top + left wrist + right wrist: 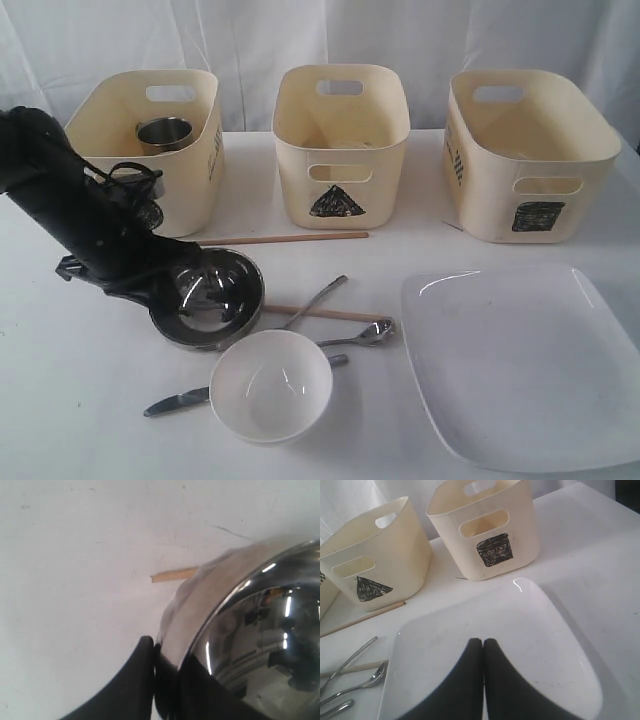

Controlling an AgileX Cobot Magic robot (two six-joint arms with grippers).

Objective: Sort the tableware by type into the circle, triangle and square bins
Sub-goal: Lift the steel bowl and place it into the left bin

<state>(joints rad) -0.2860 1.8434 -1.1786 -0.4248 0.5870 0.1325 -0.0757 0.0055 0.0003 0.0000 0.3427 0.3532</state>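
Pinching rim of steel bowl [240,290] w/ L gripper [192,292], lower left, ext. view. R gripper [483,642] pressed together, empty, above plate [545,645].

Three bins [385,150], three steel utensils [318,300], two bowls [270,385], two chopsticks [290,238], mug [165,133], plate [520,370].

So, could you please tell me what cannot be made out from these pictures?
The left bin: in the exterior view, the left arm covers its front mark.
The left tool: the left wrist view crops it at the steel bowl's rim; its grip is unclear.
The knife: in the exterior view, the white bowl hides its middle.
The triangle bin and square bin: front walls hide their floors in every view.
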